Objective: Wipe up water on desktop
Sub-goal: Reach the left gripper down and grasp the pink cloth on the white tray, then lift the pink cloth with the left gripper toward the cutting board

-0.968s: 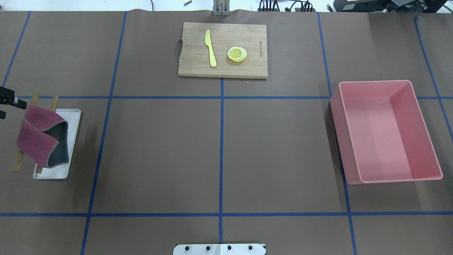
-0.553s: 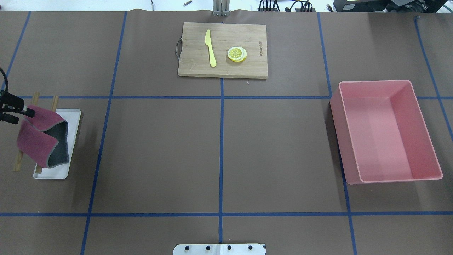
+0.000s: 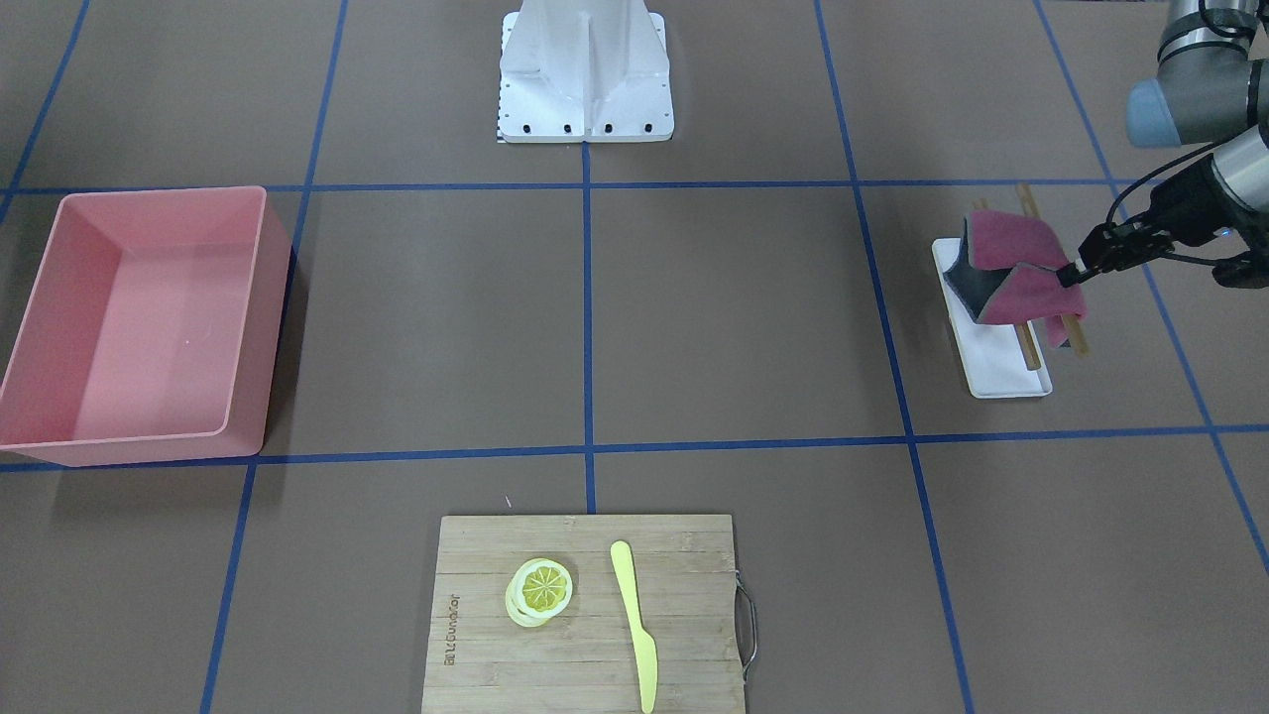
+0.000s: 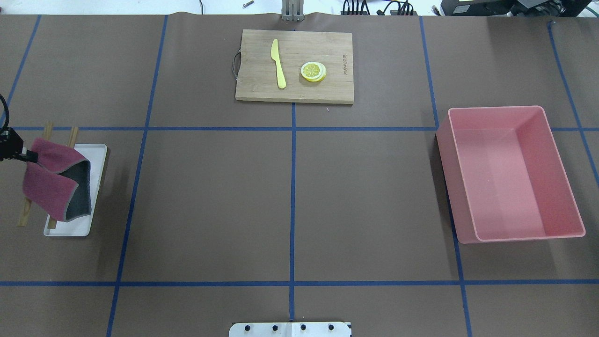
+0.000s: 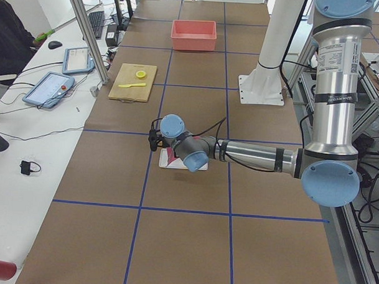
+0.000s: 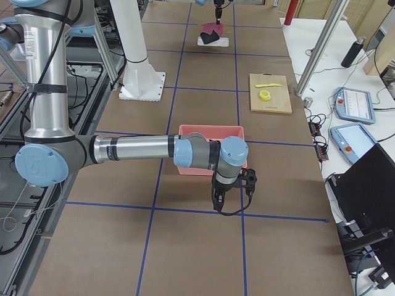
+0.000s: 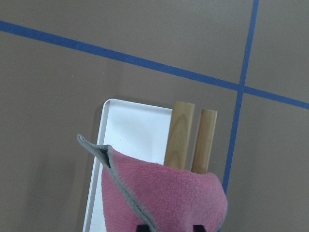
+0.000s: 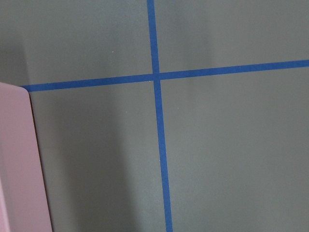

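The table, a wide brown surface crossed by blue tape lines, is carrying everything here. A pink cloth with a grey underside is lying on the robot's left side of it. The cloth is hanging folded over two wooden bars, and those are leaning across a white tray.

The left claw is reaching in low from the table's edge. It is pinching the near upper corner of the cloth between its closed fingers. In the left wrist view the pink fabric is filling the bottom of the picture, with the bar ends and the tray's corner showing beyond it.

A pink bin is sitting on the robot's right side, well apart from the cloth. The right claw is hanging just beside that bin, over a crossing of tape lines. Only the far side view is showing it, and it is wide open.

At the far middle edge a cutting board is holding a yellow knife and lemon slices side by side.
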You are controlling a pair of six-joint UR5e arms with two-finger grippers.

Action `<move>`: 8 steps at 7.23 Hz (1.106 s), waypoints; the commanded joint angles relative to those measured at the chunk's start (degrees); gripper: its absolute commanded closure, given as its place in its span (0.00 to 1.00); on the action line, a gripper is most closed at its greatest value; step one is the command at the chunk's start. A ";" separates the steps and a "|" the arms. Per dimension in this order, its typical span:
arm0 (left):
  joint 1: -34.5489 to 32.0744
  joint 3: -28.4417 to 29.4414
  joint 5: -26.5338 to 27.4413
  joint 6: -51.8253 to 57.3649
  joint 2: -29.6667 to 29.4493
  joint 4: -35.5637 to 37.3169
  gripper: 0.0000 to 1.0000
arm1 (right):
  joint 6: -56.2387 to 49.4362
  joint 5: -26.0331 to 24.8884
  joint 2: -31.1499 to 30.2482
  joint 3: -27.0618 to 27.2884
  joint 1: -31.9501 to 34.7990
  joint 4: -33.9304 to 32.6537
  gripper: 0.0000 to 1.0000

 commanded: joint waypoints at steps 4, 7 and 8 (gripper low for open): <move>-7.69 -2.42 -7.71 -0.25 -0.54 0.21 1.00 | 0.44 -0.09 0.63 0.86 0.00 0.00 0.00; -13.89 -4.18 -12.58 -2.08 -3.96 2.39 1.00 | 0.44 -1.05 3.87 2.36 -2.02 0.79 0.00; -13.89 -4.27 -12.49 -7.75 -8.24 3.97 1.00 | 0.44 -1.14 5.45 3.76 -1.93 3.23 0.00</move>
